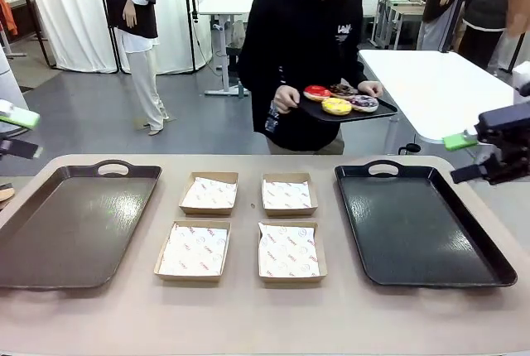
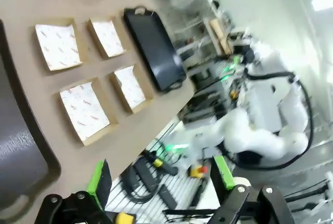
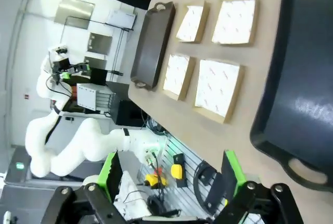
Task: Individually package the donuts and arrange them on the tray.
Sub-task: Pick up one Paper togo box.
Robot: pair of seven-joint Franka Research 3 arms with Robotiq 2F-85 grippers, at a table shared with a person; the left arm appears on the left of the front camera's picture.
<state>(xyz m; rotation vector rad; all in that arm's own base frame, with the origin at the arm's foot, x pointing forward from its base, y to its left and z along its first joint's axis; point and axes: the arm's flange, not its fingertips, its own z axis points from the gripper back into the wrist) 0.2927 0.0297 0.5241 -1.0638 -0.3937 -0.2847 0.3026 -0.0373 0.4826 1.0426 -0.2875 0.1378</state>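
A person at the far side holds a small black tray [image 1: 377,114] with the donuts on it: a glossy red one [image 1: 316,92], a yellow one [image 1: 336,107], a dark sprinkled one [image 1: 343,89] and a fourth, dark with pale patches [image 1: 363,103]. Four paper-lined cardboard boxes [image 1: 209,193] [image 2: 85,111] [image 3: 217,88] lie empty mid-table between two large trays. My left gripper [image 1: 20,132] [image 2: 161,179] hangs open past the table's left edge. My right gripper [image 1: 462,157] [image 3: 171,174] stands open above the right edge. Both are empty.
A brown tray [image 1: 50,240] [image 2: 13,156] [image 3: 151,41] lies bare on the left and a black tray [image 1: 418,223] [image 2: 153,47] [image 3: 296,78] on the right. Behind the person stands a white table [image 1: 439,83]. Cables and tools lie below the table's near edge in both wrist views.
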